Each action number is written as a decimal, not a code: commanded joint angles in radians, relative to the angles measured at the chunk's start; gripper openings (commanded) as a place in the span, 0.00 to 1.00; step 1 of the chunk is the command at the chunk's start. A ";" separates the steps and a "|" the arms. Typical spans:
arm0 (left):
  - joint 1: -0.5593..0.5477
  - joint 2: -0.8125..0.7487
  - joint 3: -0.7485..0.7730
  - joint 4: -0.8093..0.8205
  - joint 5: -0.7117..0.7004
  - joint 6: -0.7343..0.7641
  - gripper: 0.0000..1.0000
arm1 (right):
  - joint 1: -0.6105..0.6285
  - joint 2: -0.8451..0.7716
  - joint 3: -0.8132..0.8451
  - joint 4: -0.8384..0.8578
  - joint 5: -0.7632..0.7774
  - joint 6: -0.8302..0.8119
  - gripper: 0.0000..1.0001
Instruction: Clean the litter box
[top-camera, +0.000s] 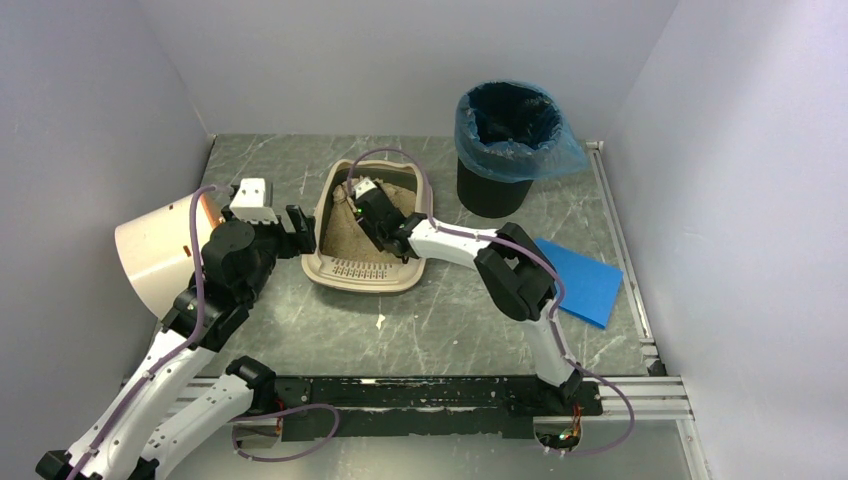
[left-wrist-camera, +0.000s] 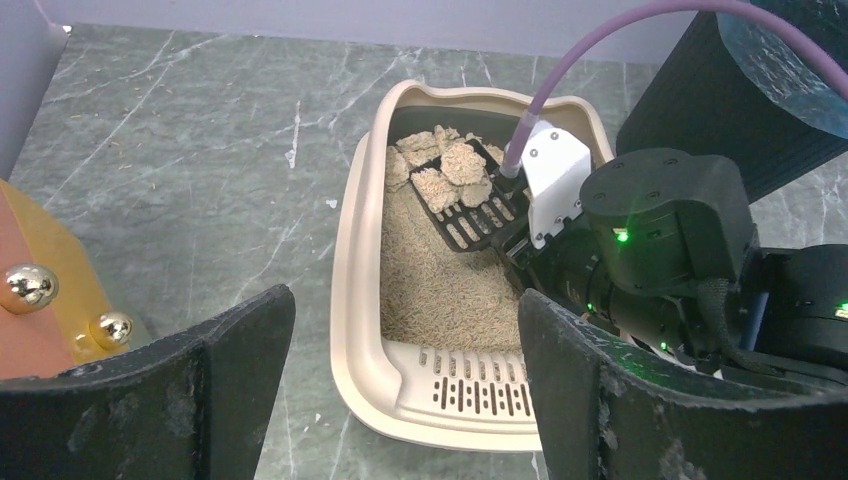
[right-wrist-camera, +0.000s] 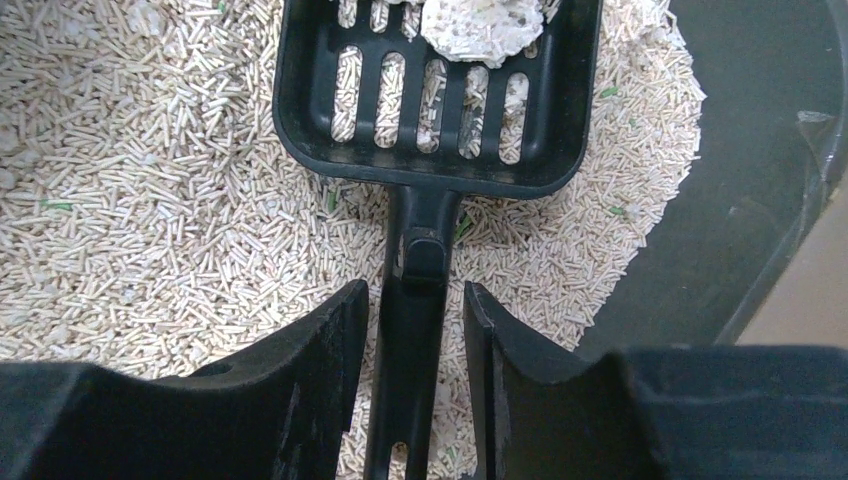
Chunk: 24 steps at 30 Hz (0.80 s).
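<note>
Cream drum (top-camera: 150, 250): far left, tilted. Left gripper (top-camera: 303, 232): jaws spread wide, nothing between them, just beside the litter box's left rim. Litter box (top-camera: 365, 272): centre of table (top-camera: 300, 320), grate lip nearest the arms. Black scoop (right-wrist-camera: 430, 90) (clumps on its blade) lies over the litter. Right gripper (right-wrist-camera: 415, 290): narrowly parted astride the scoop's handle; whether it clamps, cannot tell. Black bin (top-camera: 490, 190), blue liner: back right.

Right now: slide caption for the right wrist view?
Right gripper stands astride the handle of a black slotted litter scoop carrying a clump above pellet litter in the litter box.
</note>
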 joint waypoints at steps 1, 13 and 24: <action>-0.006 -0.007 -0.004 0.002 -0.011 0.008 0.87 | -0.007 0.051 0.023 0.008 0.000 0.009 0.45; -0.006 -0.002 -0.004 0.003 -0.015 0.010 0.87 | -0.009 0.000 0.028 0.028 -0.006 -0.002 0.20; -0.006 0.006 -0.002 0.002 -0.008 0.011 0.87 | -0.007 -0.126 0.001 -0.022 -0.027 -0.019 0.04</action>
